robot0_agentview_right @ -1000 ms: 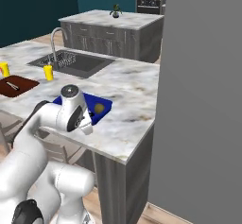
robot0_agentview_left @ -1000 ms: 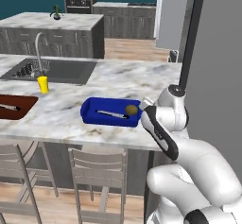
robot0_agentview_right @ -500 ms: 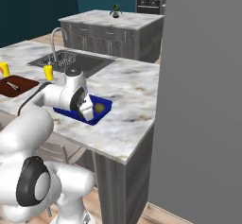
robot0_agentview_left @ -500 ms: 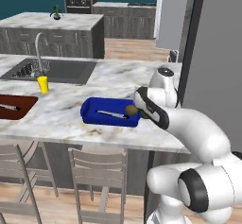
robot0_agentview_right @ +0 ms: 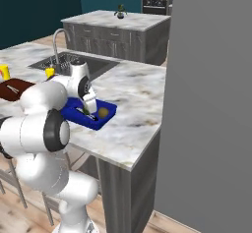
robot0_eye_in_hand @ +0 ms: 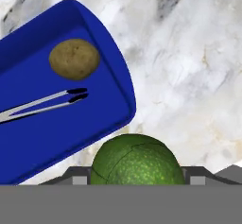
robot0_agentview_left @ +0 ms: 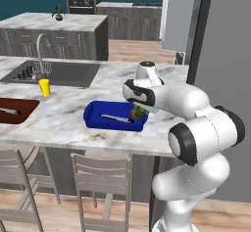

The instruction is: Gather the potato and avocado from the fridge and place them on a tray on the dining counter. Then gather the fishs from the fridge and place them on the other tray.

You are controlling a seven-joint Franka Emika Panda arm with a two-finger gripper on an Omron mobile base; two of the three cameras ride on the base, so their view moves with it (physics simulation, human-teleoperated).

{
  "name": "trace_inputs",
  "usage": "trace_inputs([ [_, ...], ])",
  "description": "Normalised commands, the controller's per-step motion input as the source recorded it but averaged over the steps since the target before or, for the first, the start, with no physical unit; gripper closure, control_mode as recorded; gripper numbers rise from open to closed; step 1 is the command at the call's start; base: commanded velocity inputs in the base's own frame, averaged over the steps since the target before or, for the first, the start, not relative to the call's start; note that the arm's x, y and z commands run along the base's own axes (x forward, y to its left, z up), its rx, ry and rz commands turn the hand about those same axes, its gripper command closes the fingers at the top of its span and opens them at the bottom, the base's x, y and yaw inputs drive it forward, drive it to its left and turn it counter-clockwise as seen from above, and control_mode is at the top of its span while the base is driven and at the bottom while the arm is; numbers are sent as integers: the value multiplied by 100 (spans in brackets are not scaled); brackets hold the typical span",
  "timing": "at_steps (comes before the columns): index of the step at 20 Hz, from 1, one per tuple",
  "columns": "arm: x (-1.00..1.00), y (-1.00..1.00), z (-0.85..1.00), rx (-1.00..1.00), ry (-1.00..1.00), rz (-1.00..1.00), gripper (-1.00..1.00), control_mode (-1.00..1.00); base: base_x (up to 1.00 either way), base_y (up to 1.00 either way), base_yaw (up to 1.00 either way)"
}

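Gripper [robot0_eye_in_hand: 136, 183] is pinching the glossy dark green avocado [robot0_eye_in_hand: 137, 160], swinging in toward the shallow bright blue tray [robot0_eye_in_hand: 120, 83]
Brown potato [robot0_eye_in_hand: 74, 59] is lying at the tray's 3 o'clock beside thin metal tongs [robot0_eye_in_hand: 45, 102]; release is nearing

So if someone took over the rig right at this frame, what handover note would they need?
Gripper: shut on the avocado, held above the dining counter at the near edge of the blue tray.
Potato: in the blue tray, beside a pair of tongs.
Reddish-brown tray: farther along the counter toward the sink, with one thin item on it; no fish visible there.
Done: potato delivered.
Left: release the avocado into the blue tray, then bring both fish from the fridge to the reddish-brown tray.
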Motion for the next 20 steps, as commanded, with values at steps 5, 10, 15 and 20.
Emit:
trace_inputs([
  [5,67,16,-52,-2,5,0,100,-100,0,0,0],
  [10,62,23,-54,-1,2,0,100,-100,0,0,0],
  [15,57,18,-24,0,0,0,100,-100,0,0,0],
  [20,48,8,-16,0,0,0,100,-100,0,0,0],
])
